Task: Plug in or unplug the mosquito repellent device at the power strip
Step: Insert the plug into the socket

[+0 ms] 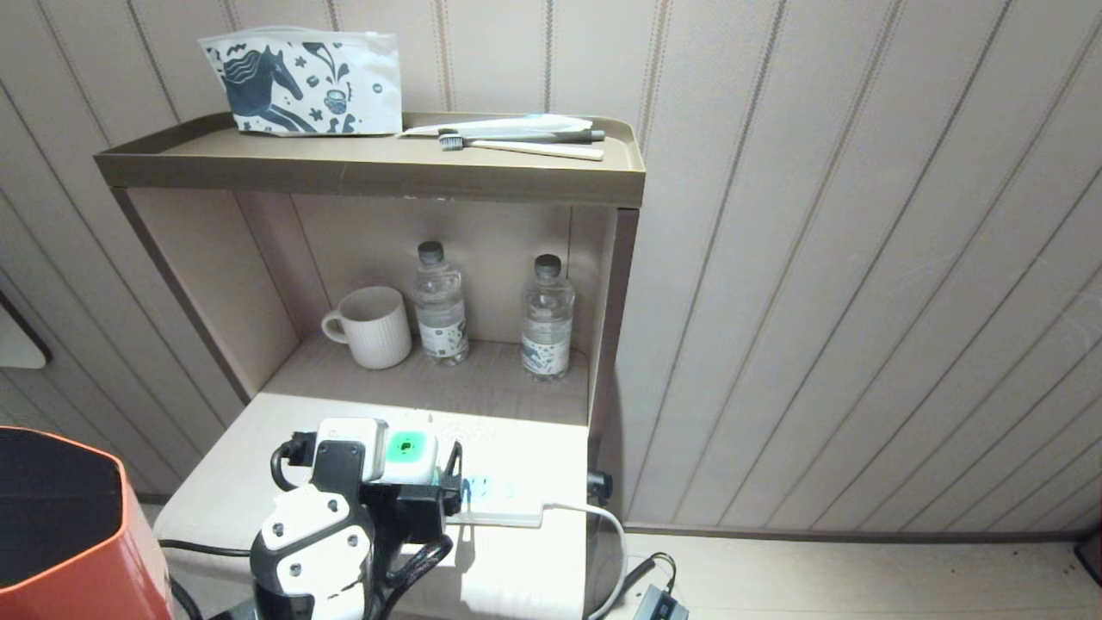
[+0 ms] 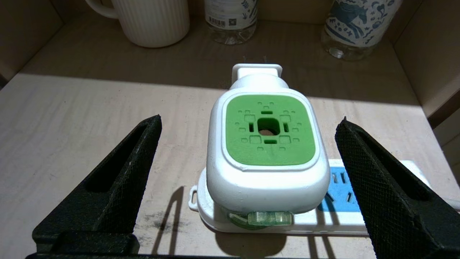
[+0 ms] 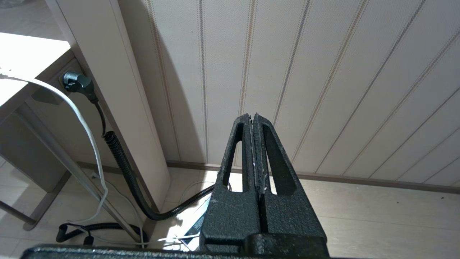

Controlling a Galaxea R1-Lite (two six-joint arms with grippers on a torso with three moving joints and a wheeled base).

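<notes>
Left gripper (image 2: 248, 151) stands with jaws spread wide, one finger on each side of the mosquito repellent device (image 2: 267, 144), neither finger touching it. The device sits plugged into the end of the power strip (image 2: 337, 212), green face toward the wrist camera; blue socket faces lie exposed beside it. The strip rests on the pale lower shelf (image 1: 534, 448), its white cable (image 1: 603, 525) running off the shelf edge. Further back stand a ribbed mug (image 1: 374, 327) and two water bottles (image 1: 441, 303). Right gripper (image 3: 254, 151) is parked apart, fingers pressed together, facing the panelled wall (image 3: 323, 72).
</notes>
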